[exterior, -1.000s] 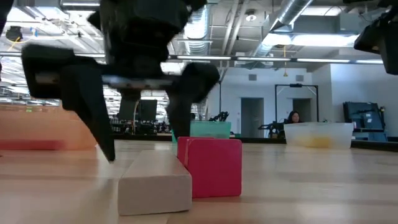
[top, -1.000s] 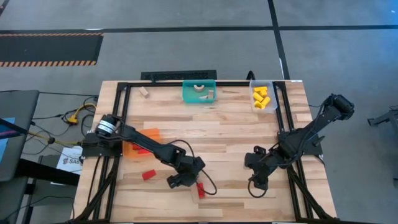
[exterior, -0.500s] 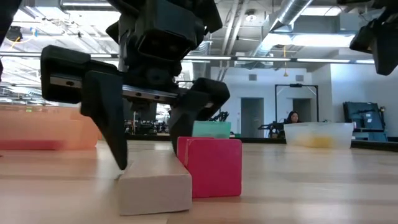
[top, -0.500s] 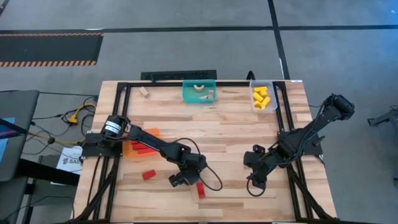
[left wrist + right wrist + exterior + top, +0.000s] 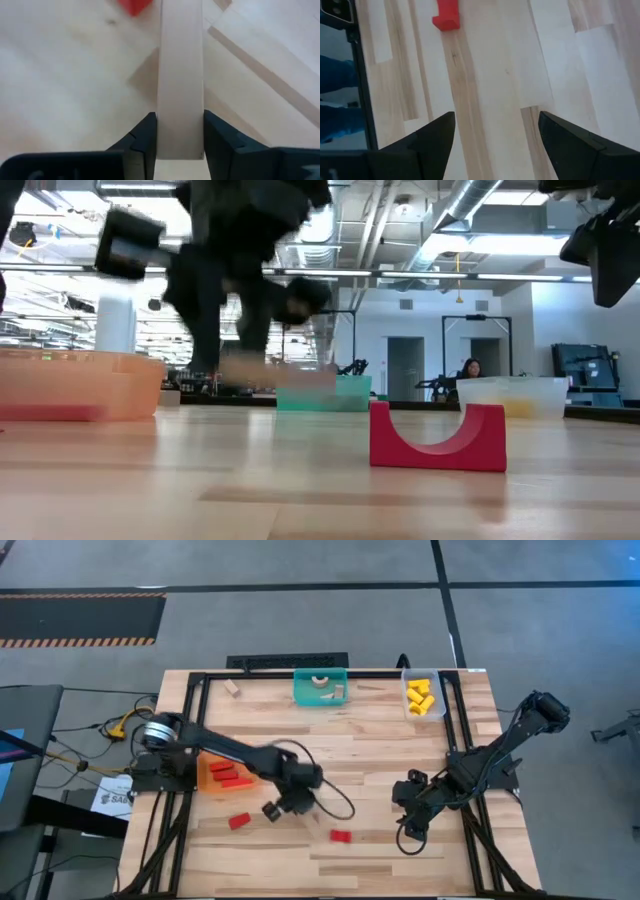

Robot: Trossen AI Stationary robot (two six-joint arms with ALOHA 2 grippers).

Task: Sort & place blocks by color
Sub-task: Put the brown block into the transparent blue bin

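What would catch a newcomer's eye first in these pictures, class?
The left gripper, near the table's middle, clamps a pale wooden bar lifted off the wood. A red arch block stands alone on the table's front part. The orange bin at the left edge holds red blocks, while the right gripper waits open.

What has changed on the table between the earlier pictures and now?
The left gripper closed on the pale wood bar that lay against the red arch, then lifted it and carried it back toward the table's middle. The arch, end-on to the low camera before, now has its side toward it. The right gripper stayed open in place; the bins are unchanged.
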